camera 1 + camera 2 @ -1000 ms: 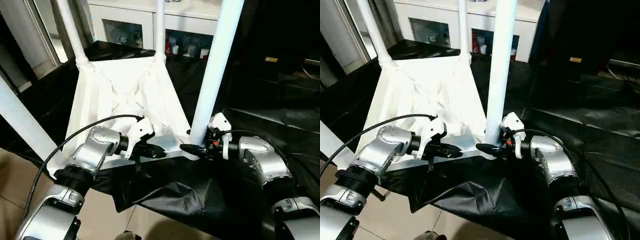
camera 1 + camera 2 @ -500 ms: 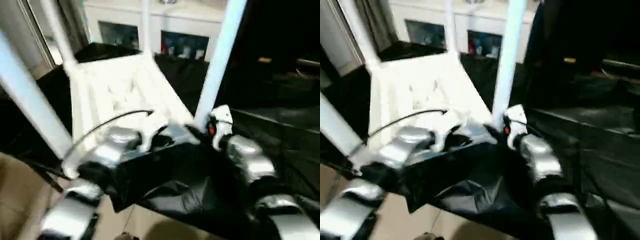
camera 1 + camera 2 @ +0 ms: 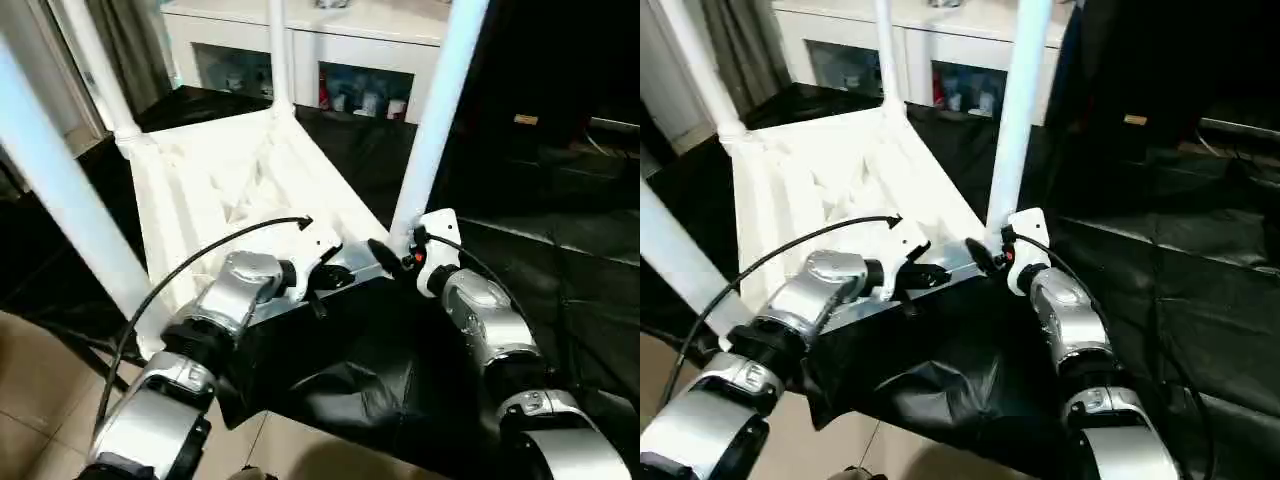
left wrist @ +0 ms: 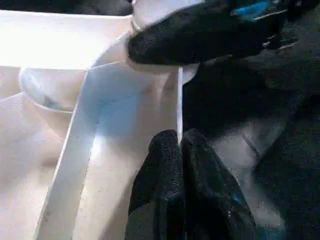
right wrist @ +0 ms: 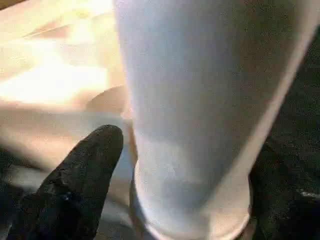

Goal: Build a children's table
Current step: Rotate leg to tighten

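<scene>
Both grippers, left [image 3: 330,282], right [image 3: 392,256], seemingly closer together, table [image 3: 215,185] rim.

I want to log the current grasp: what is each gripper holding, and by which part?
The left gripper pinches the thin near rim of the children's table. The right gripper is at the base of the near right leg; its grip cannot be told.

White children's table [image 3: 230,180] lies upside down, ribbed underside up, four legs rising from corners

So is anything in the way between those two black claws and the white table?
Nothing visible. The left gripper is pinched on the edge of the upturned table, and the right gripper sits at the base of the near leg.
</scene>
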